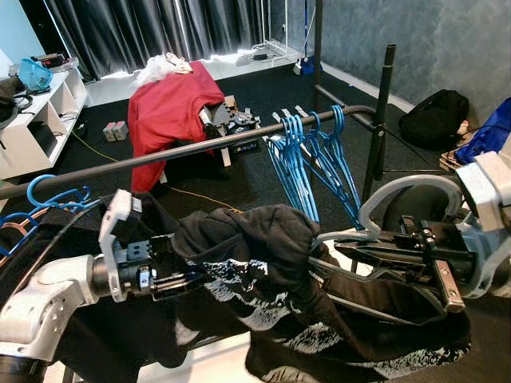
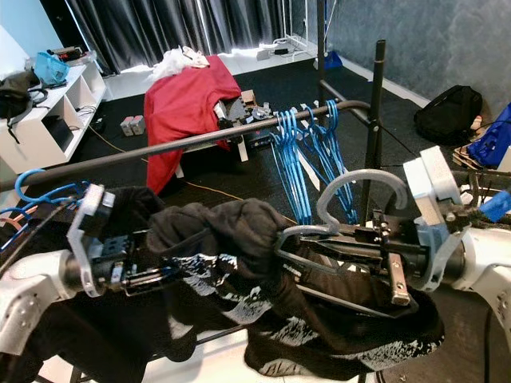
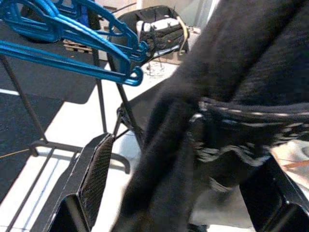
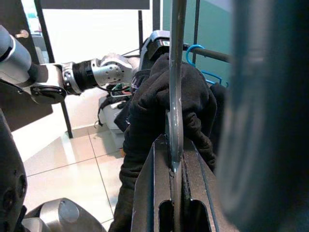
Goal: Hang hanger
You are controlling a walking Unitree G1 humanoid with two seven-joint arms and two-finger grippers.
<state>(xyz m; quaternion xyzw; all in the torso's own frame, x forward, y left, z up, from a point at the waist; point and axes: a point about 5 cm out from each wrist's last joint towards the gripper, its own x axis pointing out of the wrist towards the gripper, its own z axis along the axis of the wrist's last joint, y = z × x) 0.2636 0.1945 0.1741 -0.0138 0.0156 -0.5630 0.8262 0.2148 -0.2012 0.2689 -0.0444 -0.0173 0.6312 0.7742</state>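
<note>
A grey hanger [image 1: 415, 182] carries a black garment with a white pattern [image 1: 263, 263], held in front of and below the dark clothes rail [image 1: 200, 150]. My right gripper [image 1: 343, 243] is shut on the hanger just below its hook; the right wrist view shows the fingers [image 4: 161, 193] clamped on the grey hanger stem [image 4: 175, 96]. My left gripper [image 1: 180, 279] is open at the garment's left side, and the cloth [image 3: 203, 125] is loose between its fingers [image 3: 94, 181]. The hook is off the rail.
Several blue hangers [image 1: 307, 159] hang at the rail's right end, with more blue hangers [image 1: 48, 195] at its left end. The rack's upright post [image 1: 382, 112] stands on the right. Behind are a red cloth [image 1: 168, 108], a white shelf [image 1: 32, 120] and a black backpack [image 1: 435, 116].
</note>
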